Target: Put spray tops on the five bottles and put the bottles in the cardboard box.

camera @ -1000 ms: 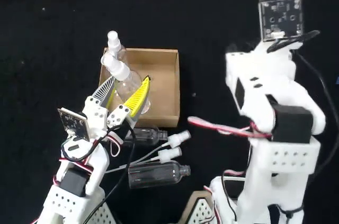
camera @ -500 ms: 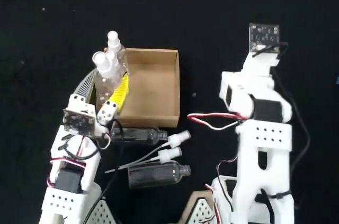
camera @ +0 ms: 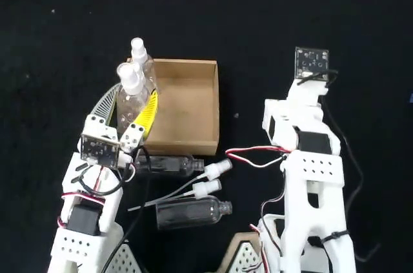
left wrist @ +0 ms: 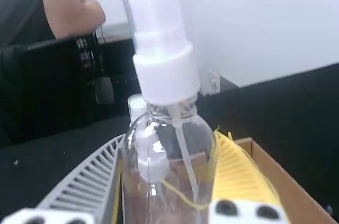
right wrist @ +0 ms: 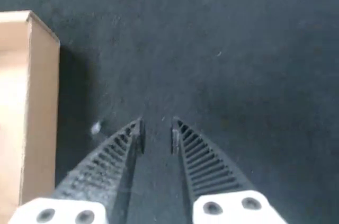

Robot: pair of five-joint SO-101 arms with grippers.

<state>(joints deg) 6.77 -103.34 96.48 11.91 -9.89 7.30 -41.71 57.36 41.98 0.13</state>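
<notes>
My left gripper (camera: 135,97) is shut on a clear bottle (camera: 131,97) with a white spray top (camera: 129,74), held upright at the left wall of the cardboard box (camera: 193,108). The left wrist view has that bottle (left wrist: 164,171) between the grey and yellow fingers of the left gripper (left wrist: 169,142). A second capped bottle (camera: 138,50) stands just behind it at the box's far left corner. Two uncapped bottles (camera: 164,164) (camera: 192,212) lie in front of the box beside two loose spray tops (camera: 218,168) (camera: 206,188). My right gripper (right wrist: 157,131) hangs shut over bare cloth.
Black cloth covers the table (camera: 271,34). The right arm (camera: 303,137) stands folded back, right of the box. The box's right wall (right wrist: 24,102) edges the right wrist view. Red and white cables (camera: 251,153) trail toward the loose spray tops.
My left gripper has carried the bottle from over the box's inside leftwards to its left wall. The right arm has drawn back and folded down.
</notes>
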